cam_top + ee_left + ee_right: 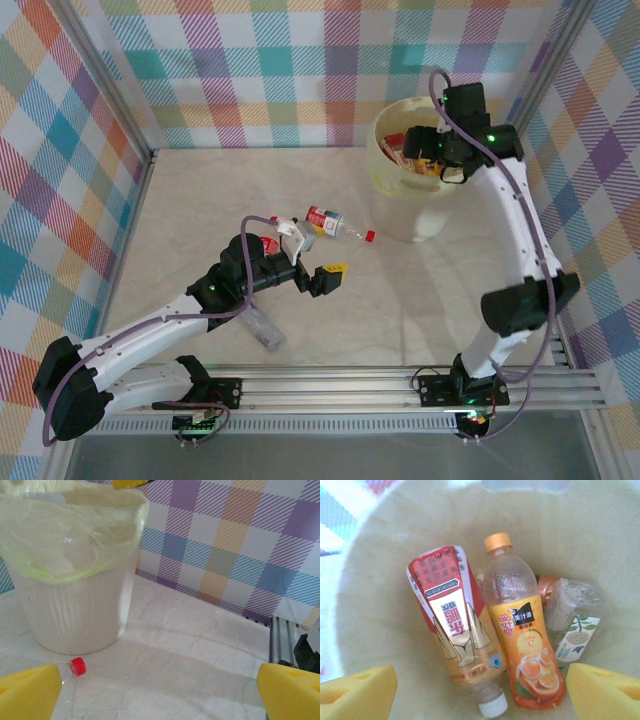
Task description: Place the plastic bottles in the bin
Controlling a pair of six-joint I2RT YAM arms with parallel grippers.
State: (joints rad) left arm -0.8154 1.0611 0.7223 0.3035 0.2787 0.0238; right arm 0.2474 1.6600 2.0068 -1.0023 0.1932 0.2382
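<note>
The pale yellow bin stands at the back right. My right gripper hangs over its mouth. In the right wrist view this gripper is open. Below it inside the bin lie a red-label bottle, an orange juice bottle and a clear bottle with a green and white label. A red-label bottle with a red cap lies on the table left of the bin. My left gripper is open just in front of it. The left wrist view shows its red cap beside the left pad.
A clear bottle lies on the table by my left forearm. Plaid walls close the table on three sides. In the left wrist view the bin stands ahead at the left, with bare table to its right.
</note>
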